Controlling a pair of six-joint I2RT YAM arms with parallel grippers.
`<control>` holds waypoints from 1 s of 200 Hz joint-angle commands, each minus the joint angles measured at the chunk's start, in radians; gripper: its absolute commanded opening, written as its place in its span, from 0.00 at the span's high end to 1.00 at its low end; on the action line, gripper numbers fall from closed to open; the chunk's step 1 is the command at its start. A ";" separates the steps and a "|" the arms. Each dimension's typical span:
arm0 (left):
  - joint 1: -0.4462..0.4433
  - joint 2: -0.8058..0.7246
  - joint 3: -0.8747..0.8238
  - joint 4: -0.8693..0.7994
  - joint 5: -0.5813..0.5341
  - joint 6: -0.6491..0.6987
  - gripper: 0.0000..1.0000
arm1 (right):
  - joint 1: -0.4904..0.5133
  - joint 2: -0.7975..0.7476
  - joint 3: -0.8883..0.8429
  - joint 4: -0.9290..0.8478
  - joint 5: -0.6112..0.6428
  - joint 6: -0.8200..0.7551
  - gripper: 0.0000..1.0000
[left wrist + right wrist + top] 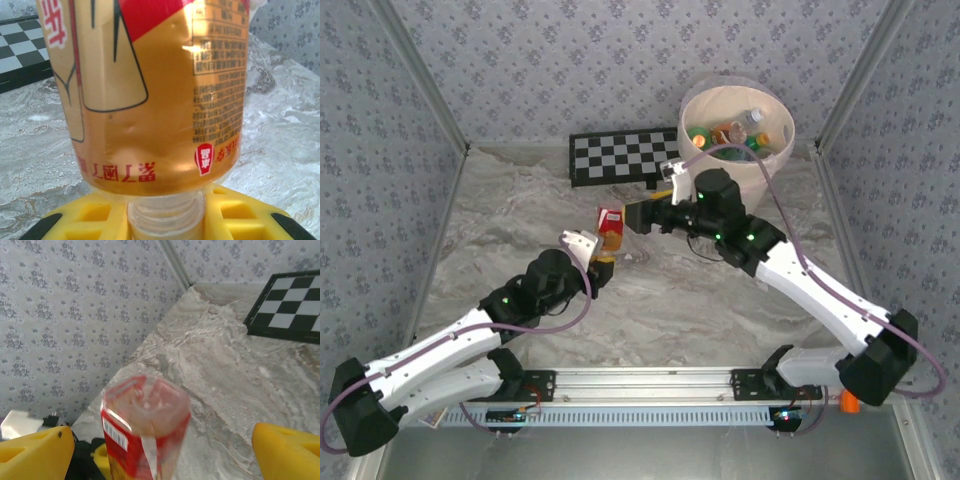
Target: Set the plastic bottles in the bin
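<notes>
- Red-and-amber plastic at the middle of the scene: one bottle (610,225), pinched at its clear threaded neck by the left gripper (604,264) and apparently lifted off the table (520,220).
- Left fingers (240,220) narrow, closed on the neck just under the shoulder. Probably chosen as the thinnest, stiffest part, leaving the whole body free for a second grip.
- Label text upside down in the left wrist view, base pointing away from that wrist and toward the right gripper (160,452).
- Right fingers (287,450) spread wide, one on each side of the bottle's base, touching neither side and holding nothing.
- Reads as a handover in mid-air: bin (695,100) at the far right, close to the right arm and well apart from the left one, hence the pass from left to right.
- Inside the bin, several bottles (725,135) already, green, orange and clear among them.
- Checkerboard (620,155) flat on the far part of the table, just left of the bin; no part of the job.
- Next, as a guess: close the right fingers around the body, then release on the left, then carry over the rim and drop.
- Risk: smooth plastic and a grip near the base. Could slip or tilt on an early release by the left, so best to hold the neck until the right grip looks firm.
</notes>
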 commanded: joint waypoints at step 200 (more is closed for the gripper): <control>-0.058 -0.038 0.051 -0.034 -0.076 0.064 0.38 | 0.096 0.125 0.172 -0.159 0.082 0.004 0.37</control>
